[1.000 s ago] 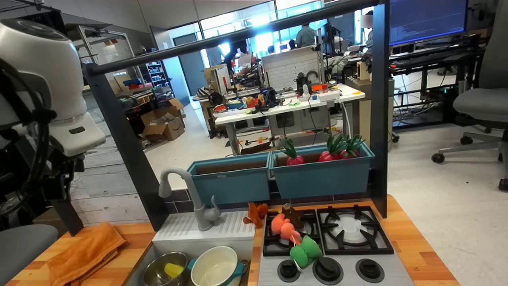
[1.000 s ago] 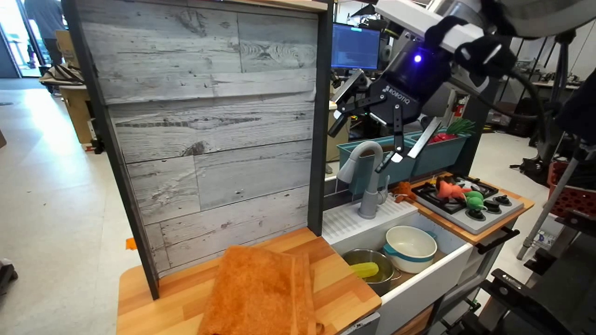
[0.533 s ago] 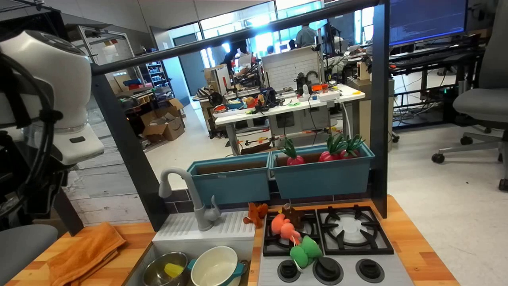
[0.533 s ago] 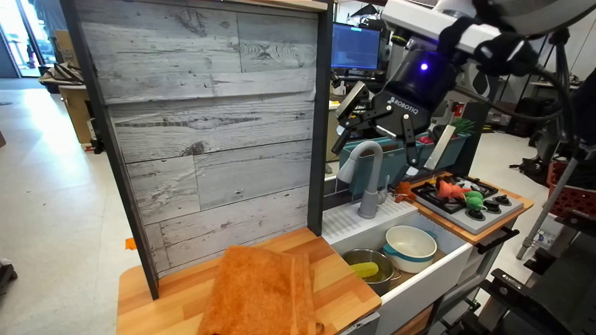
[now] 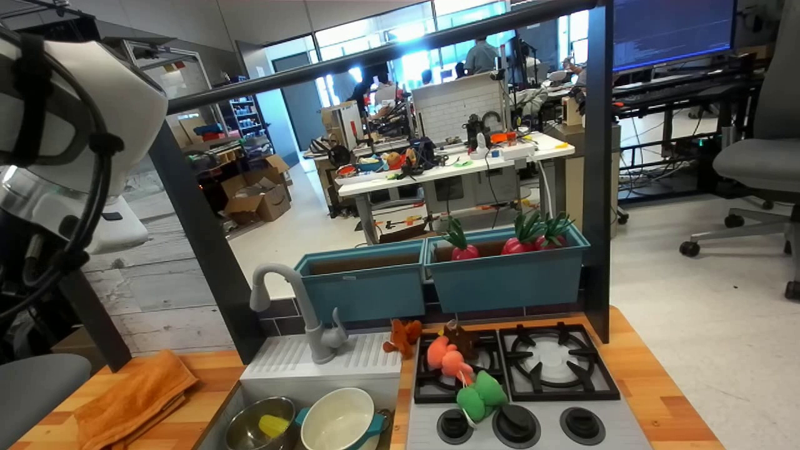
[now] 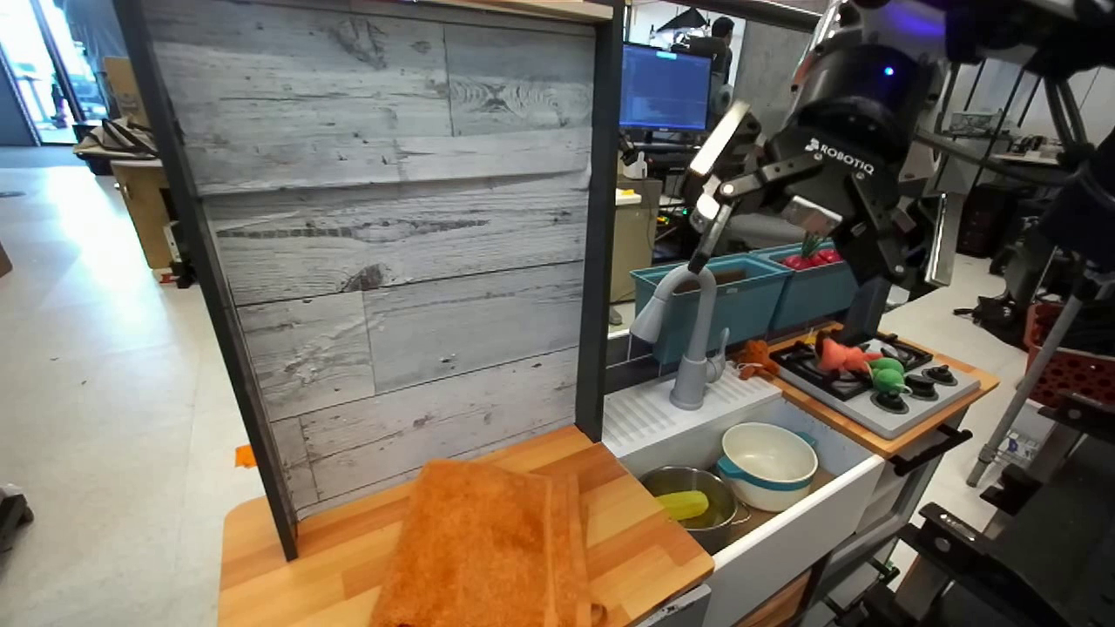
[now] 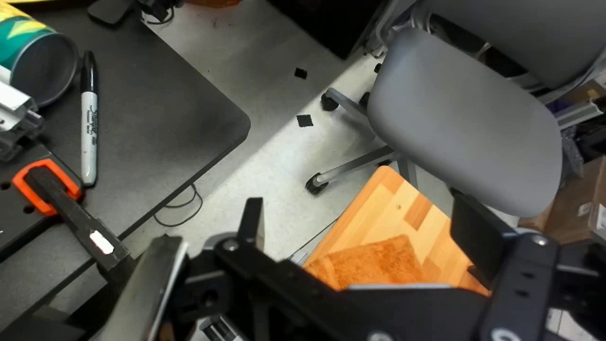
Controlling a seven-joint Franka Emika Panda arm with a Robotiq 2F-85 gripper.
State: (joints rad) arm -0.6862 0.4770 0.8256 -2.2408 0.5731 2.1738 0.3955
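Spread claw (image 6: 782, 283), orange towel (image 6: 488, 540) well below

In an exterior view the towel lies on the wooden counter (image 6: 643, 522), between seven and eight o'clock from the claw and well apart. The jaws stand wide, holding nothing. In the wrist view the towel is partly covered, so its outline is hard to judge.

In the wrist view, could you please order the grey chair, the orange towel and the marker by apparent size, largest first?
Largest: grey chair
Then: orange towel, judged by its visible part
Smallest: marker
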